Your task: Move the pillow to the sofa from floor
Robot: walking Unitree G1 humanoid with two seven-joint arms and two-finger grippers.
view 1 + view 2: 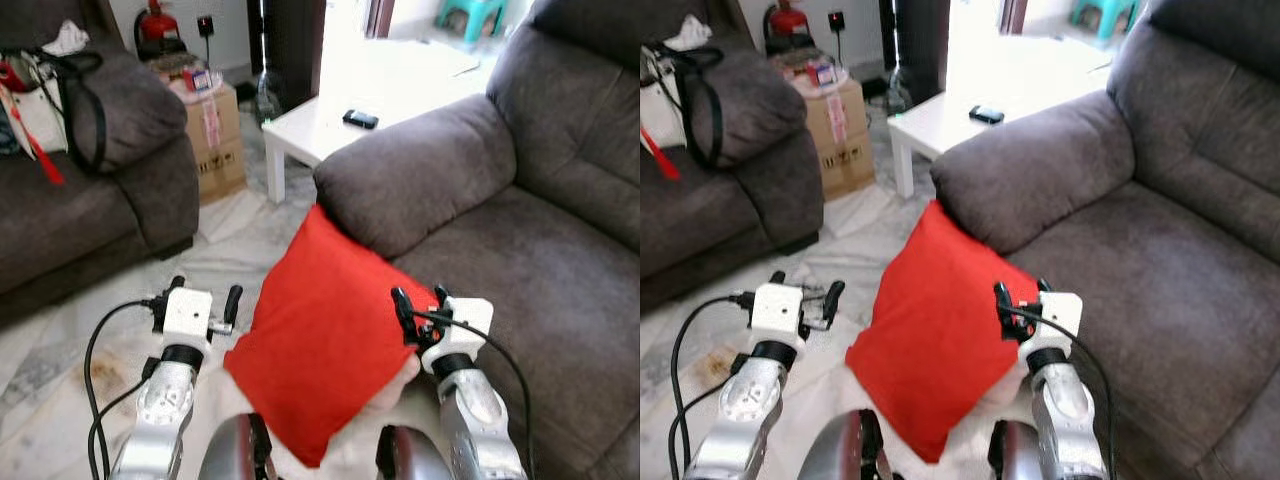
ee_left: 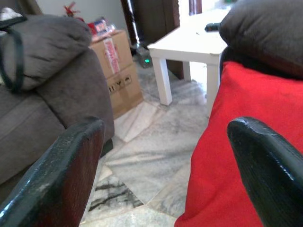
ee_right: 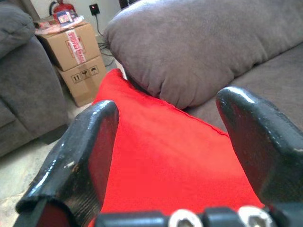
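Right now the square red fabric pillow (image 1: 325, 335) sits in the lower centre of the head view, standing on a corner and leaning against the front of the grey upholstered sofa (image 1: 520, 250), its top corner tucked under the padded grey armrest (image 1: 420, 170). So it is off its flat side but not yet on the seat cushion.

Left gripper (image 1: 205, 305) hangs beside the pillow's left edge, fingers spread wide, with a gap of marble floor (image 2: 151, 137) between them and nothing clasped. Right gripper (image 1: 415, 305) hovers over the pillow's right edge, jaws likewise parted and empty, red cloth visible between its fingers (image 3: 85, 151) in the wrist view.

Where's the danger? Neither side has a pinch, so the pillow is propped, not held; a nudge from one side alone could tip it flat to the floor. The armrest overhang could also snag the top corner on a lift, peeling soft fabric out of a shallow grip.
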